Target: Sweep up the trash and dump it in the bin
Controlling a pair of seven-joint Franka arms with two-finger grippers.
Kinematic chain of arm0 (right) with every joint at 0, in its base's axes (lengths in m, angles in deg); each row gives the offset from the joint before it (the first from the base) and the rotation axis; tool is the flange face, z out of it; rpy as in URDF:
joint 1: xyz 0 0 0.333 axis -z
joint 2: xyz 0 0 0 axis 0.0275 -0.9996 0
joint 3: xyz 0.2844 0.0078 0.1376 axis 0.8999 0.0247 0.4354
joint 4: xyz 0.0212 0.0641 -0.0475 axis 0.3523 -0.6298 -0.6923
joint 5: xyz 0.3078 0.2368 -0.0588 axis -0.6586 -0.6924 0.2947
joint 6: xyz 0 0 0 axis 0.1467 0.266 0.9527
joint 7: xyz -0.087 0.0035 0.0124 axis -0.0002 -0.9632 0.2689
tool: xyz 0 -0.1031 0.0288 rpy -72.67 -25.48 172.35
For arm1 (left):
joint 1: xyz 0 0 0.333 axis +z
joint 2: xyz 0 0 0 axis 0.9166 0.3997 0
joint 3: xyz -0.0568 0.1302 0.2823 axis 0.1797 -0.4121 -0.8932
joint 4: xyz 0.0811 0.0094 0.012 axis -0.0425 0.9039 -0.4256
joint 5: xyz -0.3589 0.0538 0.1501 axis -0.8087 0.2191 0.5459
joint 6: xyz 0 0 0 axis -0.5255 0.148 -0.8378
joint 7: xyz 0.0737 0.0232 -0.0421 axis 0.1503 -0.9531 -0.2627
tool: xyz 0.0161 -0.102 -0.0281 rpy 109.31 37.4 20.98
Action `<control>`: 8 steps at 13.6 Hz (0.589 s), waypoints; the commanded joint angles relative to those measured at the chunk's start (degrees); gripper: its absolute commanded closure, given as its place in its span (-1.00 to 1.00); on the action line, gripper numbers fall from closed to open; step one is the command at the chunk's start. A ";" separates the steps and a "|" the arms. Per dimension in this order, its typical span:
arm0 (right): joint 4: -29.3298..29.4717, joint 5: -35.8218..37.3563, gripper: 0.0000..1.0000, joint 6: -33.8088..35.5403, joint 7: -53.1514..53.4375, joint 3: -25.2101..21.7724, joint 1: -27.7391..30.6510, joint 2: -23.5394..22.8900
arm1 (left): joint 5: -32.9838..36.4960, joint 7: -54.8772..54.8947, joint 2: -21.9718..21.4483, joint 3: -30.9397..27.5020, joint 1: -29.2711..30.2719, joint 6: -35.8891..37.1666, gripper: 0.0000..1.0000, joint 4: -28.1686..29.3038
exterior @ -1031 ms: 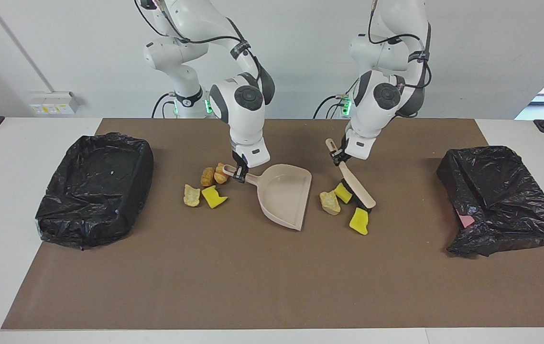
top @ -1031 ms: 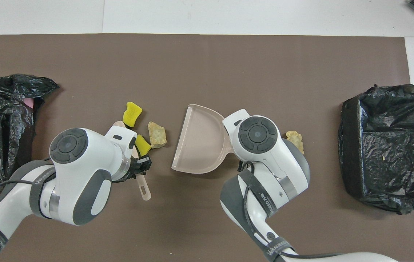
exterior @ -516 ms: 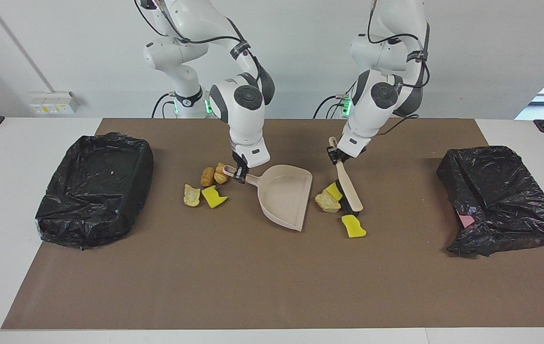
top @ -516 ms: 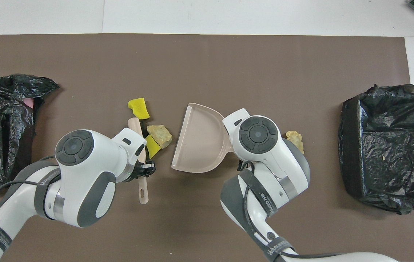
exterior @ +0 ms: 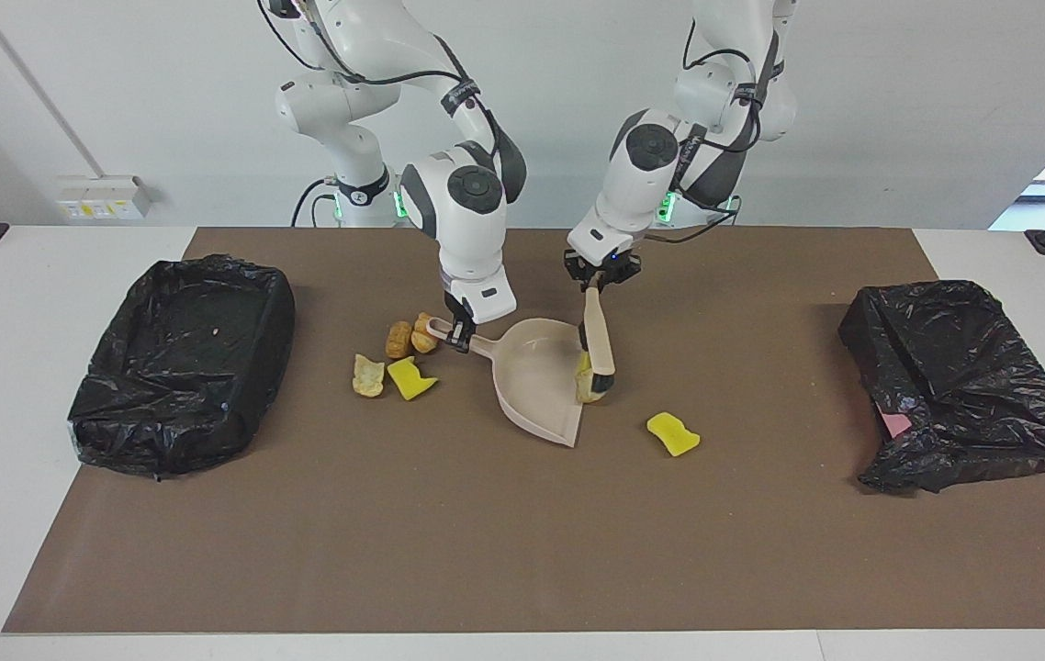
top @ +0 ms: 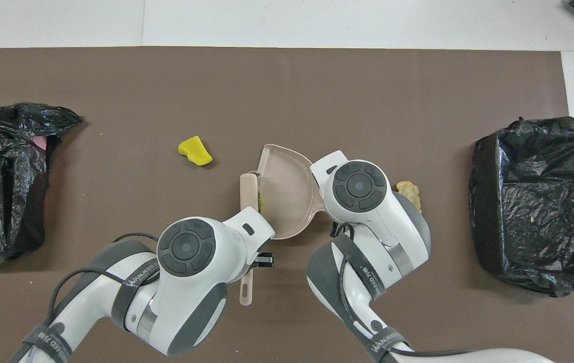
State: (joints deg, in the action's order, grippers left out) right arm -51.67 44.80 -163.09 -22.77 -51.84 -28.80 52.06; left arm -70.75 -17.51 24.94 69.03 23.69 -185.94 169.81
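Left gripper [exterior: 594, 284] clamps the brush [exterior: 598, 341], right gripper [exterior: 458, 338] clamps the dustpan [exterior: 536, 381] handle; brush should press the scraps [exterior: 585, 384] at the lip toward 9 o'clock in the facing view; dustpan stays flat.

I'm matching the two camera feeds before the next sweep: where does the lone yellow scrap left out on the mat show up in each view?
Facing view: the yellow scrap lies on the mat below and right of the dustpan, toward the left arm's end.
Overhead view: the same scrap lies left of and above the dustpan, farther from the robots.
Shared landmark: the dustpan's open mouth, where the brush stands.
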 commanded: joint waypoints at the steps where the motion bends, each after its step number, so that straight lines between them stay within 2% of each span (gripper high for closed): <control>1: -0.49 -0.29 1.00 -1.43 1.05 0.35 0.23 0.35 | -0.89 0.52 0.91 -0.83 -0.32 1.52 1.00 -5.27; 4: -0.49 -0.29 1.00 -1.52 1.05 0.35 0.23 0.35 | -0.98 0.60 0.29 -1.00 0.55 5.99 1.00 -10.28; 6: -0.49 -0.29 1.00 -1.60 1.05 0.35 0.31 0.35 | -0.89 0.95 0.20 -1.26 1.61 7.23 1.00 -11.08; 8: -0.49 -0.29 1.00 -1.34 0.96 0.35 0.31 0.27 | -0.71 3.40 0.38 -1.44 5.54 8.55 1.00 -10.91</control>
State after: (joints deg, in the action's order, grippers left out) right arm -51.67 44.80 -163.22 -22.77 -51.78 -28.81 52.06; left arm -70.78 -17.09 25.07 67.61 25.60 -179.76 159.55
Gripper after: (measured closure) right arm 0.687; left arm 0.744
